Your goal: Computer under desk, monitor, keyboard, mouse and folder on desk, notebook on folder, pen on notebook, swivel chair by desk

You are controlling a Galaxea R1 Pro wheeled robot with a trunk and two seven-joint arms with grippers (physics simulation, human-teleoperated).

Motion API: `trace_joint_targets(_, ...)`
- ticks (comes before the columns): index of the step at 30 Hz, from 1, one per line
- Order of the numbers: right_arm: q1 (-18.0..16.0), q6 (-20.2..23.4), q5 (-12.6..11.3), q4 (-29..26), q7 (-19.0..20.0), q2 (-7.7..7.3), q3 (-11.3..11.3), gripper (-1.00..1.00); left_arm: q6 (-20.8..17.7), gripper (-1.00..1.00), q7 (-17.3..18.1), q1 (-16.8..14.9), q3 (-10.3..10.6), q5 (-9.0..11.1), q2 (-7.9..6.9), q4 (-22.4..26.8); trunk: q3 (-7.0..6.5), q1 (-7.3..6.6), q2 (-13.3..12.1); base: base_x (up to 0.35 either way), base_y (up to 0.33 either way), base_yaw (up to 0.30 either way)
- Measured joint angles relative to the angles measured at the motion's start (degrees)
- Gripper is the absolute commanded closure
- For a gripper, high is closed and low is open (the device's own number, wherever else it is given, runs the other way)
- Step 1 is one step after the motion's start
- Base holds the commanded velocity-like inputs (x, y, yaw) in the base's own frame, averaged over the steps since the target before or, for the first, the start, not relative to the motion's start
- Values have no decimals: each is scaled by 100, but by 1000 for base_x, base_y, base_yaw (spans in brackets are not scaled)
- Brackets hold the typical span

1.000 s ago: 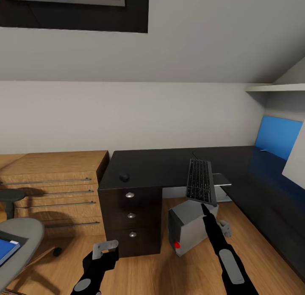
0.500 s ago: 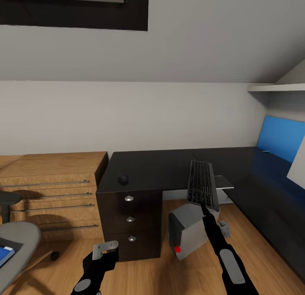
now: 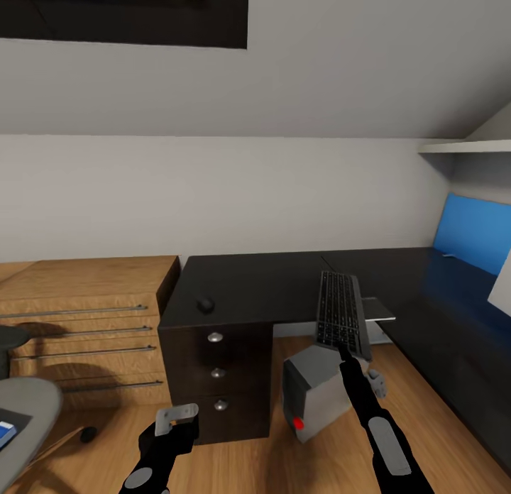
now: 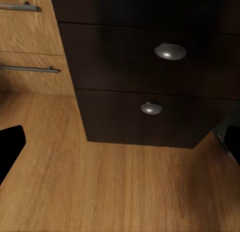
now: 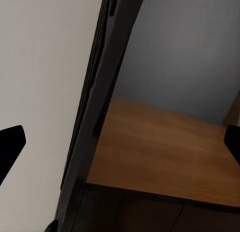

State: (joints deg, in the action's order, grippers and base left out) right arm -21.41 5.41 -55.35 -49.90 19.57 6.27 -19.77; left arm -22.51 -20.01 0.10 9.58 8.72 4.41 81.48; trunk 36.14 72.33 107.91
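The keyboard (image 3: pixel 343 312) jutted out over the desk edge, its near end at the open right gripper (image 3: pixel 343 350). The computer (image 3: pixel 317 390) stood below it on the floor, the mouse (image 3: pixel 206 304) on the desk's left end. The left gripper (image 3: pixel 176 417) hung released, holding nothing.

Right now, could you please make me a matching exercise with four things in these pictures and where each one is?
Things:
1. keyboard
2. mouse
3. computer
4. left claw

Places:
A. on the floor beside the desk drawers
B. jutting over the desk edge, at the right claw
C. on the desk above the drawers
D. low, in front of the bottom drawer

Pairs: 1-B, 2-C, 3-A, 4-D
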Motion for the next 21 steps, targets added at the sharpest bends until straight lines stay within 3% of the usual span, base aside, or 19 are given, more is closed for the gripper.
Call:
trace_joint_targets(12, 1, -3, 4, 0, -8, 0, 0, -100, -9, -100, 0, 0, 0, 0, 0, -32, 0, 1, 0, 85, 0, 0)
trace_joint_targets(13, 1, -4, 4, 0, -10, 2, 0, 100, -9, -100, 0, 0, 0, 0, 0, -33, 0, 1, 0, 6, 0, 0)
trace_joint_targets(21, 0, -42, 3, -14, -10, 8, 14, 100, -10, -100, 0, 0, 0, 0, 7, -53, 0, 0, 0, 1, 0, 0)
